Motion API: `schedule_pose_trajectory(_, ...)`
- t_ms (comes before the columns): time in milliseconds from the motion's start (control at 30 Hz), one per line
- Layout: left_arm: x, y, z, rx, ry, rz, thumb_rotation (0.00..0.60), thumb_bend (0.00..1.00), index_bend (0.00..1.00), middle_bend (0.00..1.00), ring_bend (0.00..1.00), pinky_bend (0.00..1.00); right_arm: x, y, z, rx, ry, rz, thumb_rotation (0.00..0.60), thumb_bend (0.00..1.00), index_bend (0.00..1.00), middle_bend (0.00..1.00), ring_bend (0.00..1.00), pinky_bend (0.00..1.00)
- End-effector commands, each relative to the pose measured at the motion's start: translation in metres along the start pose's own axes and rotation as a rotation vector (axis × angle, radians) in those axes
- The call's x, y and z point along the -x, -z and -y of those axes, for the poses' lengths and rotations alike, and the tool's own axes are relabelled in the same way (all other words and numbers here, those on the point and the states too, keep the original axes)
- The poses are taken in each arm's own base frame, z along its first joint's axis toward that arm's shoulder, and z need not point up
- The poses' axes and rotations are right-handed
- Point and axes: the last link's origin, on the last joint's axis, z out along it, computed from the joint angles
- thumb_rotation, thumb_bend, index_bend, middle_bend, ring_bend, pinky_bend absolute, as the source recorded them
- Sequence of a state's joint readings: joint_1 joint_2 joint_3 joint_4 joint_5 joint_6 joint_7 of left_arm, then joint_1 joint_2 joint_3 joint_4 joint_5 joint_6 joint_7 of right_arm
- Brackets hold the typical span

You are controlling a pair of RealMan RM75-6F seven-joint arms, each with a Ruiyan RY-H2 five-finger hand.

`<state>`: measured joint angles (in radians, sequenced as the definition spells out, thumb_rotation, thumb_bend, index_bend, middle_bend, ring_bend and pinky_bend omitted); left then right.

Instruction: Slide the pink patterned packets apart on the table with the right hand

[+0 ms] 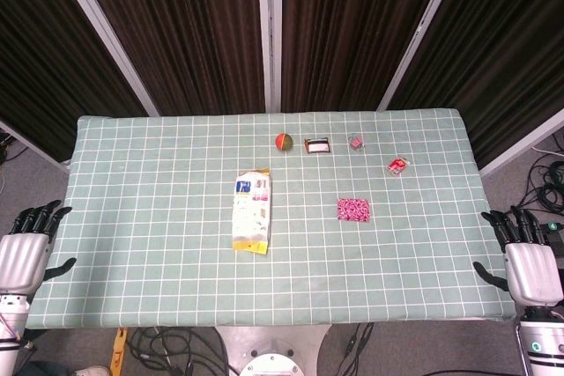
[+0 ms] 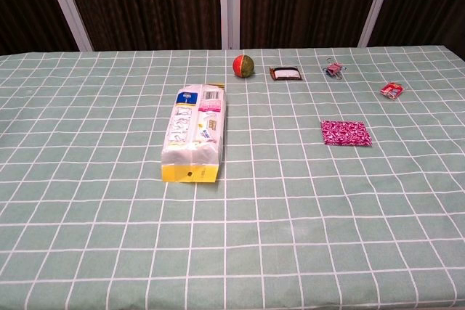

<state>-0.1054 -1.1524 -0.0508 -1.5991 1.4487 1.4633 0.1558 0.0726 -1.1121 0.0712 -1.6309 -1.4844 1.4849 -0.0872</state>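
Packets (image 1: 353, 210): flat pink patterned square, seemingly stacked as one, right of table centre, bare cloth all round.
Cloth (image 1: 159, 217): pale green with a white grid, covering the table to its edges.
Right hand (image 1: 531, 263): off the right table edge, fingers apart, holding nothing.
Left hand (image 1: 25, 248): off the left edge, released likewise.
Bag (image 1: 252, 210): long, clear plastic, yellow end, mid-table.
Ball (image 1: 283, 141): round, red-green, far side.

The pink patterned packets (image 1: 353, 210) lie right of the long white-and-yellow plastic bag (image 1: 251, 210), with the small red-and-green ball (image 1: 283, 141) behind them
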Motion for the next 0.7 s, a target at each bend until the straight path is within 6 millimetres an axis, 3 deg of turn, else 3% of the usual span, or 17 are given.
schedule_pose_trajectory(33,0.000,0.001,0.000,-0.001,0.000,0.000,0.600,0.01,0.23,0.23,0.17,0.16,0.000,0.000,0.000,-0.001,0.000,0.000,0.600,0.06,0.18,0.16,0.01,0.00)
schedule_pose_trajectory(700,-0.001,0.003,0.001,-0.013,-0.002,-0.001,0.600,0.01,0.23,0.23,0.17,0.16,-0.005,-0.012,0.013,-0.098,0.027,0.015,0.600,0.07,0.18,0.15,0.01,0.00)
